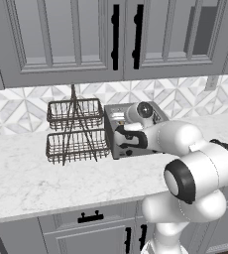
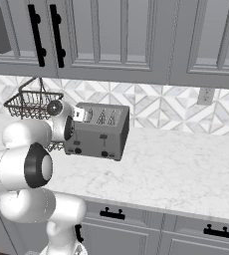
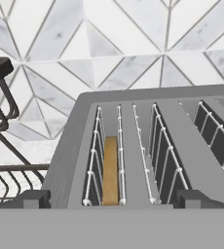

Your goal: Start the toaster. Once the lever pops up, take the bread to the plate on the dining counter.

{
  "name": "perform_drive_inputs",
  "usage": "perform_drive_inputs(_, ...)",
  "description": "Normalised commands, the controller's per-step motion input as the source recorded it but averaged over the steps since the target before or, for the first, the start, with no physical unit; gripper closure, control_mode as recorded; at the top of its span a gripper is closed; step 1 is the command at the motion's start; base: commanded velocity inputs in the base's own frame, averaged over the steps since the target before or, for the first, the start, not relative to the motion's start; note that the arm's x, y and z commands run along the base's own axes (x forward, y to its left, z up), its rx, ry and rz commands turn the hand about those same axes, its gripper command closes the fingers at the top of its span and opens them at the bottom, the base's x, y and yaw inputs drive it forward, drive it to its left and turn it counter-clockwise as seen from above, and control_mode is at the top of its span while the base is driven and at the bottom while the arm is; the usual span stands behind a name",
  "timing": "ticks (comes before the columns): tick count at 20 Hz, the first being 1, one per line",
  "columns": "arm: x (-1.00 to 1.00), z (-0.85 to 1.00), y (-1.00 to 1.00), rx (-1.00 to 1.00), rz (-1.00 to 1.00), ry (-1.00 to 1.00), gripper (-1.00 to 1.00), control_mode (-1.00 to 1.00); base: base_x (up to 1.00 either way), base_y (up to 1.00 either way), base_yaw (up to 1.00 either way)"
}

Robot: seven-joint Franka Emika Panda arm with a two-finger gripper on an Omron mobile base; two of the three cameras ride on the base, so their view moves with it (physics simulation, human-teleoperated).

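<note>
Jaws stand wide apart with nothing between them; you can read that from the two dark fingertips (image 3: 36,198) sitting far apart along the lower edge of the hand view, the left one at the toaster's front left corner, the right one by the next slots. Your gripper (image 3: 111,200) hangs just above the toaster's front edge and looks down into its slots. The bread (image 3: 110,170) sits deep inside the slot at 7 o'clock in that view, its golden edge well below the rim, between the white wire guides. From the left base view, the toaster (image 1: 117,135) stands on the marble worktop (image 1: 31,173) against the tiled wall, with the wire basket rack (image 1: 76,131) just beside it at 9 o'clock and the arm's wrist covering most of its front. From the right base view, two black levers and knobs show on the toaster's front face (image 2: 94,134); the left lever is pressed down, lower than the right one. My judgement: the task stands at waiting for the lever to pop up. The bread is loaded, the hand is positioned over the appliance, and the lowered lever confirms that toasting has been started. Left for you to do: wait for the lever for the loaded slot to rise, grasp the slice by its top edge, lift it clear, and carry it to the plate on the dining counter.
</note>
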Motion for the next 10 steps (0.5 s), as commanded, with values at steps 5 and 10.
perform_drive_inputs(5, 0.0, 0.0, 0.0, 0.0, 0.0, 0.0, -1.0, -1.0, 0.0, 0.0, 0.0)
perform_drive_inputs(10, 0.0, 0.0, 0.0, 0.0, 0.0, 0.0, -1.0, -1.0, 0.0, 0.0, 0.0)
